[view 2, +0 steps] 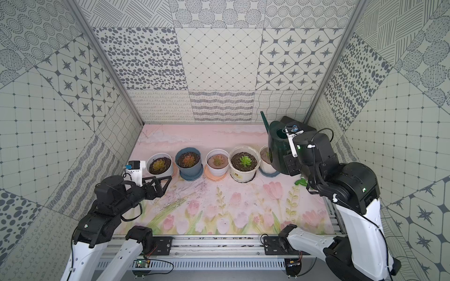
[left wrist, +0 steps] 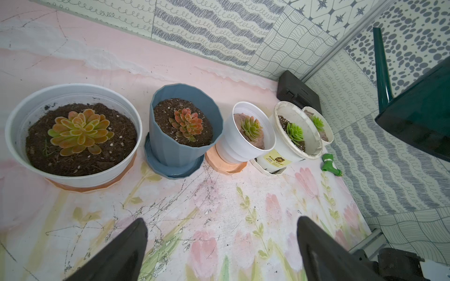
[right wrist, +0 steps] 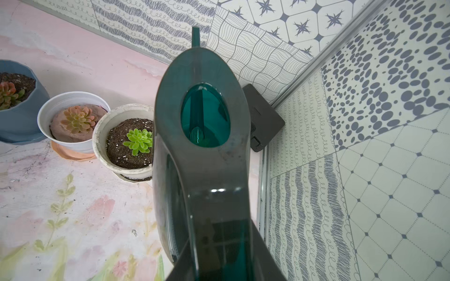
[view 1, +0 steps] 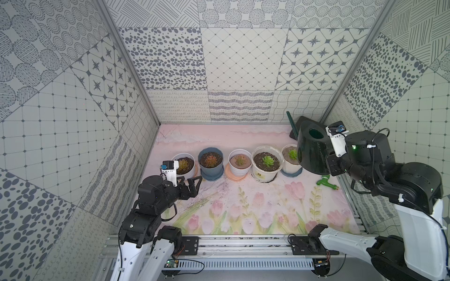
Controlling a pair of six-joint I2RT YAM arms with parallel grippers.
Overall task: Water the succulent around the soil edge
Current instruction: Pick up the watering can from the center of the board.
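The succulent (view 1: 292, 153) is a small bright green rosette in tan soil, in the white fluted pot at the right end of the row. The soil edge (view 1: 287, 149) shows on its left side; the rest lies behind a dark green watering can (view 1: 313, 148). My right gripper (right wrist: 219, 243) is shut on the can's handle and holds it in the air just right of that pot, spout (view 1: 291, 121) pointing up toward the back wall. The right wrist view shows the can (right wrist: 202, 146) hiding the succulent. My left gripper (view 1: 188, 181) hangs open and empty before the leftmost pot.
Left of the succulent stand a cream pot (view 1: 267, 167) with dark soil, a white pot (view 1: 239, 167) with a pinkish rosette, a blue pot (view 1: 210, 167) and a wide white pot (view 1: 188, 170). A green hose nozzle (view 1: 326, 182) lies under the can. A black box (left wrist: 298, 92) sits in the back right corner.
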